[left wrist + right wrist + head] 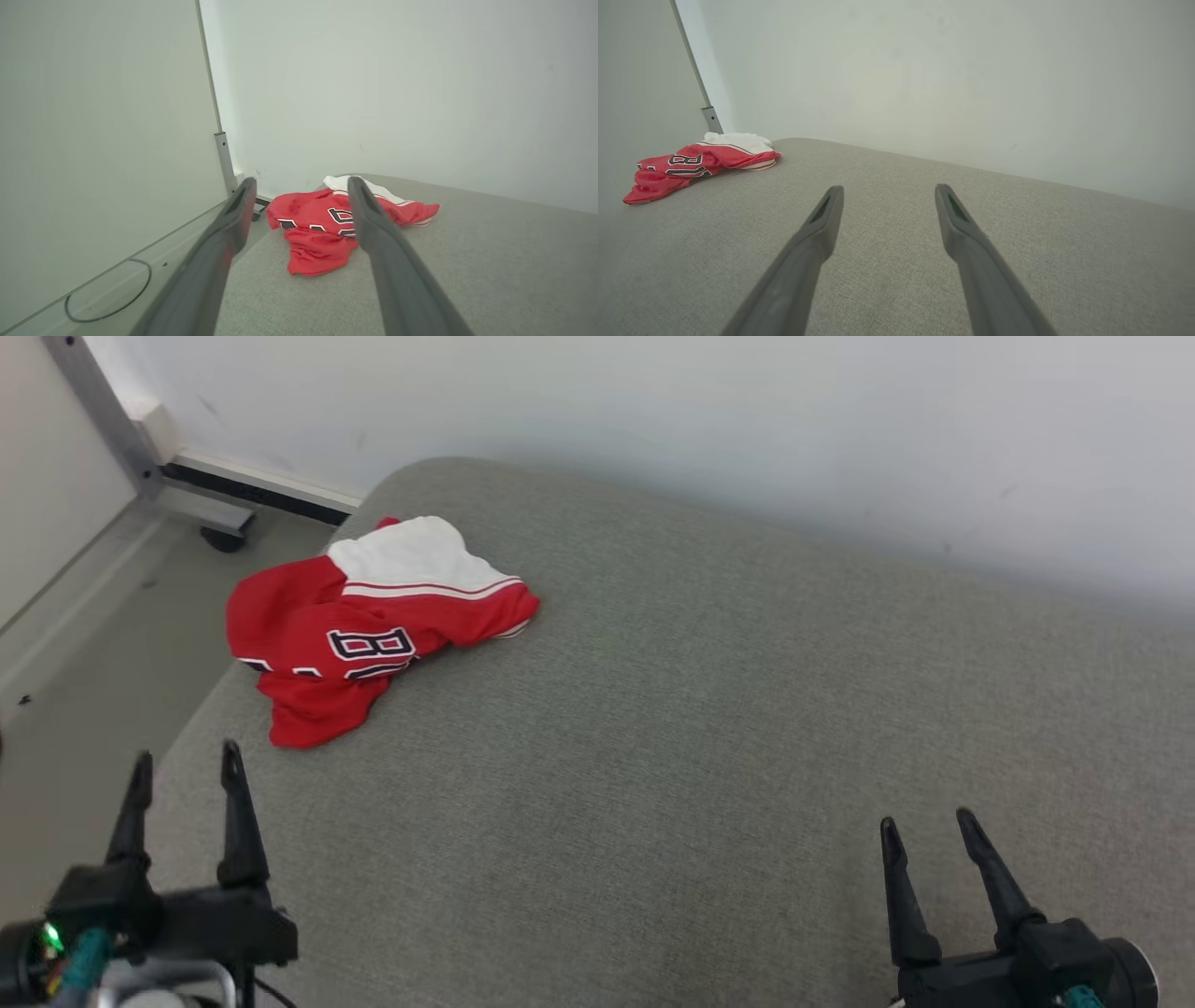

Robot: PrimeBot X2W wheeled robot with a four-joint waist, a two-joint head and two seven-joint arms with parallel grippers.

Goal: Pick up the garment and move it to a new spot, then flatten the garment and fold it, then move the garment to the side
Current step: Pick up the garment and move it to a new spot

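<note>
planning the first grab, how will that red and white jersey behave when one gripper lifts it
Probably floppy: the jersey lies crumpled in soft folds, so it should drape from a pinch. Likely light: thin fabric. Pushed, it may bunch on the textured grey surface.

The red garment (pixel 373 639) bears a black "B"; further letters are unreadable

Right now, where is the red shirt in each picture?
Head view: the red shirt is at the upper left, crumpled by the left edge of the grey cushion.
Left wrist view: the shirt is in the middle, just below centre.
Right wrist view: the shirt is at the far left, halfway up.
Shared landmark: the metal post by the wall, past the shirt.
</note>
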